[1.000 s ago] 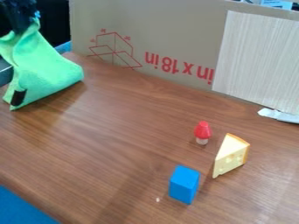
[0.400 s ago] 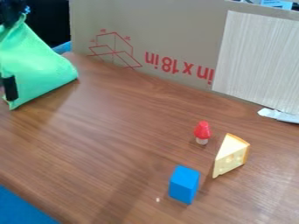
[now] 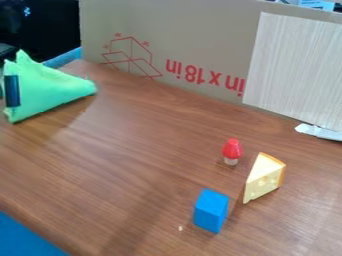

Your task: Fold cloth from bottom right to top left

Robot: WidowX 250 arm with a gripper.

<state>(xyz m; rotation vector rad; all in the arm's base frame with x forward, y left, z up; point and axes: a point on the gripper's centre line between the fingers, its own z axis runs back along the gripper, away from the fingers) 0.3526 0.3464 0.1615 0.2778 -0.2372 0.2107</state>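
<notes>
A hand can pass over the middle of the table (image 3: 153,135), between the cloth (image 3: 50,92) at the left and the red piece (image 3: 231,150), cheese (image 3: 262,179) and block (image 3: 210,211) at the right. Only narrow gaps part the cheese from the red piece and the block. Across the back, the cardboard (image 3: 180,30) and the pale panel (image 3: 294,70) stand as a wall. At the left edge, a dark strip (image 3: 11,91) shows on the cloth's near side, a tag on the cloth itself.

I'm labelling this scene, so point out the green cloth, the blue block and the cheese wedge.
Green cloth (image 3: 50,91), camera view, middle of its folds.
Blue block (image 3: 208,212), camera view, front face.
Cheese wedge (image 3: 262,180), camera view, holed side.
</notes>
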